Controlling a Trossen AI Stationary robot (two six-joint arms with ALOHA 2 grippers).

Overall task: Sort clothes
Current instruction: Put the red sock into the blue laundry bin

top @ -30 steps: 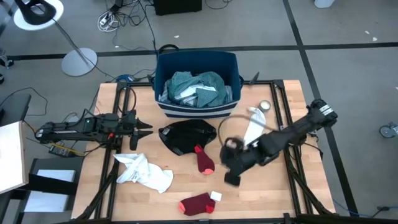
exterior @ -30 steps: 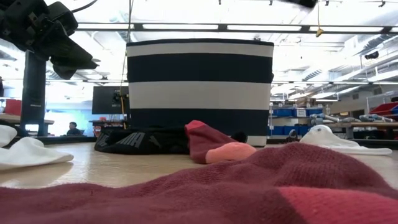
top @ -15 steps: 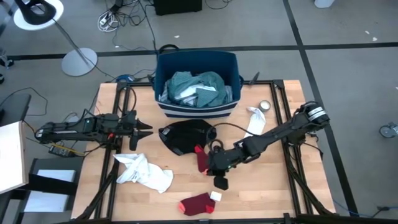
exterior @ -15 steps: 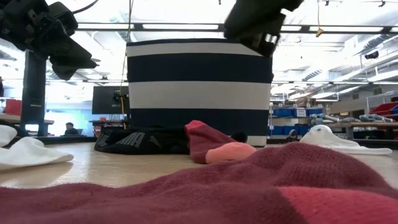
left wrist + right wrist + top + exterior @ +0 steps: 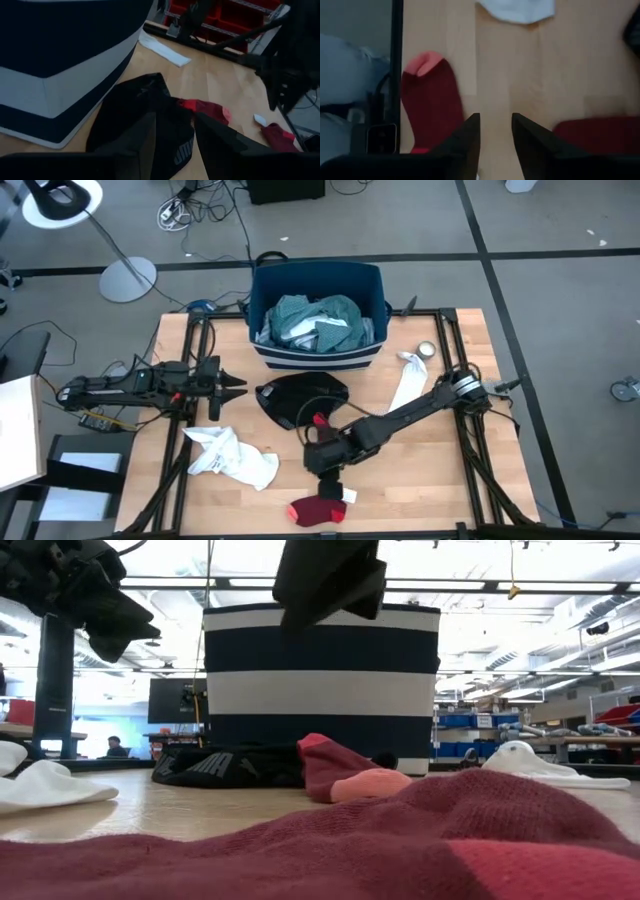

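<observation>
Right hand, fingers apart, hovers over the bench; reaching askew could miss the red sock at six o'clock.

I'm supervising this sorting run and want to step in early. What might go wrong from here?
The right gripper hangs open between two red socks: one near the table's front edge, one beside the black garment. It might close on bare wood between them. The front sock might get nudged off the edge. The left gripper waits, open, at the table's left.
</observation>
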